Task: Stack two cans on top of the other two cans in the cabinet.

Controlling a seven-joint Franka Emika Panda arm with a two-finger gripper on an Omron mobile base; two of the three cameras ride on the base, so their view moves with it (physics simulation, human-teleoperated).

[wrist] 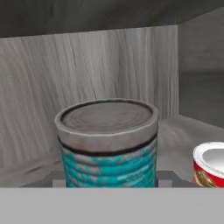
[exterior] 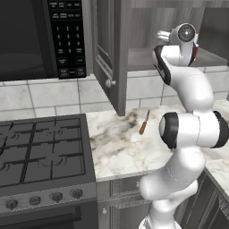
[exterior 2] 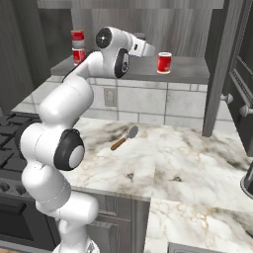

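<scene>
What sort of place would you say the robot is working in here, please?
A home-style kitchen, rendered in simulation. A gas stove sits under a black microwave, beside a marble counter, and an open wall cabinet holds cans on its shelf.

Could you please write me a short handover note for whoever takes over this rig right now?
Gripper: reached into the open cabinet, shut on the teal can, which stands right in front of the hand camera.
Cans: two red cans stacked at the shelf's left end; a single red can stands further right on the shelf.
Done: one stack is built.
Left: set the teal can on the single red can, then release and withdraw.
Counter: a wooden-handled utensil lies on the marble, not part of the job.
</scene>
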